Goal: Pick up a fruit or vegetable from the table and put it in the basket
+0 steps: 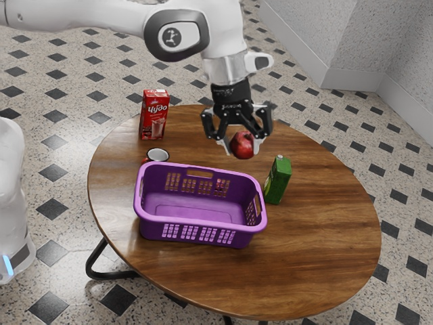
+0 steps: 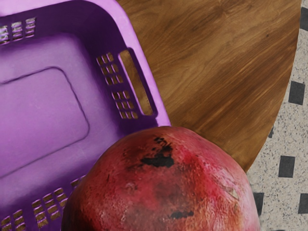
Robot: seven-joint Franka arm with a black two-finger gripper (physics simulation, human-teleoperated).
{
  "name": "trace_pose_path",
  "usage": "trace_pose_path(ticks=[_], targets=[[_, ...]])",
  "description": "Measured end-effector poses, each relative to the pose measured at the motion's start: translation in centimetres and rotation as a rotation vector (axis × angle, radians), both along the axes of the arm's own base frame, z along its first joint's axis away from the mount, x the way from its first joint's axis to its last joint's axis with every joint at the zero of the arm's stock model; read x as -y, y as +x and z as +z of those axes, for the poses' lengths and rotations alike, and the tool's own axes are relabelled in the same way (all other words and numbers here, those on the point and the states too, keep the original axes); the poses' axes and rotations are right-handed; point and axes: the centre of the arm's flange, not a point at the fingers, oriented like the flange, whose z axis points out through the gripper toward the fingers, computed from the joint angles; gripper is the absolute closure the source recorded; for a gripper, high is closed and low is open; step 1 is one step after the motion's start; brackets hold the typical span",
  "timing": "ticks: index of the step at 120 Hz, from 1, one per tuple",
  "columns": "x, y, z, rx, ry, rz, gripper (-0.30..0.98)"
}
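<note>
- Our black two-finger gripper [image 1: 241, 141] is closed on the round, mottled red fruit [image 2: 163, 187], apparently a pomegranate, pinching it from both sides in the air.
- In the exterior view we have it at one o'clock from the openwork purple plastic basket [image 1: 195, 223], seemingly outside its opening and above the round brown wooden table [image 1: 318, 230].
- If we let go too soon, it could drop onto the basket's rim and roll away across the wood.
- If we travel too low toward seven o'clock, where the basket lies, the fruit could knock the near wall, shove the basket or twist loose.
- Its curved skin leaves us little flat surface to press, so a quick swing could let it slip.
- Straying toward four or five o'clock while low, we might tip the green box-shaped carton [image 1: 278, 180].
- The fruit looks bulky and firm to us: deep red, blotched with black patches, fading to pinkish tan along one flank, the skin slightly uneven and softly shiny.
</note>
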Motion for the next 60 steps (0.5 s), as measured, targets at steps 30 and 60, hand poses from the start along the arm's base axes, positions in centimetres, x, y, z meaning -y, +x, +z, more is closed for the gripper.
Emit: trace_pose_path(ticks=[30,60], targets=[[-0.6,-3.4,-3.9,-0.131,-0.098,0.200,0.20],[-11.3,3.7,9.9,-0.038,-0.205,0.450,0.04]])
